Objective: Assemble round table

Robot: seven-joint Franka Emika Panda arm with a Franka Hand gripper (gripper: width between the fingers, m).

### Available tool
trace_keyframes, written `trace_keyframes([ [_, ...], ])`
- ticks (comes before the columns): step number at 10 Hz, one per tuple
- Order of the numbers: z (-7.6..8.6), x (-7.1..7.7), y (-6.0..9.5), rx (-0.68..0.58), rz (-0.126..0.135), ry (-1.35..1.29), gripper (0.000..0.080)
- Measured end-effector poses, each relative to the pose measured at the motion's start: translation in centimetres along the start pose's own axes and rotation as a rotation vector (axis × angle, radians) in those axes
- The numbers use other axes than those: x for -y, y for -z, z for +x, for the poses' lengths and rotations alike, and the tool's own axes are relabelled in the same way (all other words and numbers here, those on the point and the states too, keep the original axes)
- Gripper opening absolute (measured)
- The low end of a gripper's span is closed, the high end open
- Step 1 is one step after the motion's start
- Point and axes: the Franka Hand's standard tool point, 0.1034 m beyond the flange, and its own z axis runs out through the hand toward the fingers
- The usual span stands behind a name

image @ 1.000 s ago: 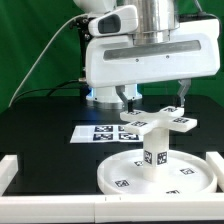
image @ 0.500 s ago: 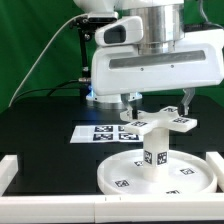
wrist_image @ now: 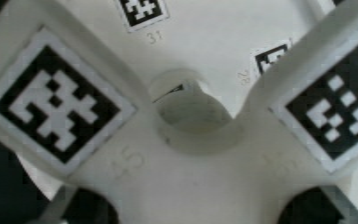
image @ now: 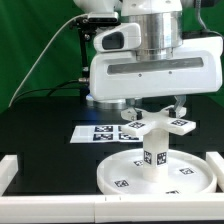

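The round disc top [image: 118, 176] lies flat on the black table near the front. The short thick leg [image: 155, 152] stands upright on its middle. The cross-shaped foot [image: 168, 125] sits on top of the leg. My gripper [image: 153, 108] hangs just over the foot, open, with one finger on each side of it. In the wrist view the foot [wrist_image: 190, 165] fills the picture, the leg showing below in the notch between two tagged arms. My gripper [wrist_image: 194, 216] straddles the foot's middle, with its dark finger pads in the notches between arms.
The marker board [image: 98, 133] lies flat behind the disc top. White rails stand at the front on the exterior view's left [image: 8, 168] and right [image: 217, 160]. A green backdrop is behind the arm.
My gripper has come down and nearer to the foot, so its fingers now flank it. The disc top and leg have not moved.
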Motion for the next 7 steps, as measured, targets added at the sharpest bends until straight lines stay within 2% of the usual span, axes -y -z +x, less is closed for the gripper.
trace_keyframes([
  [2, 0.0, 0.0, 0.0, 0.0, 0.0, -0.095, 0.0437],
  [3, 0.0, 0.17, -0.01, -0.008, 0.0, -0.235, 0.0437],
  [5, -0.17, 0.28, -0.1, -0.07, 0.0, -0.592, 0.0437],
  [7, -0.24, 0.32, -0.14, -0.107, 0.016, -1.011, 0.0439],
])
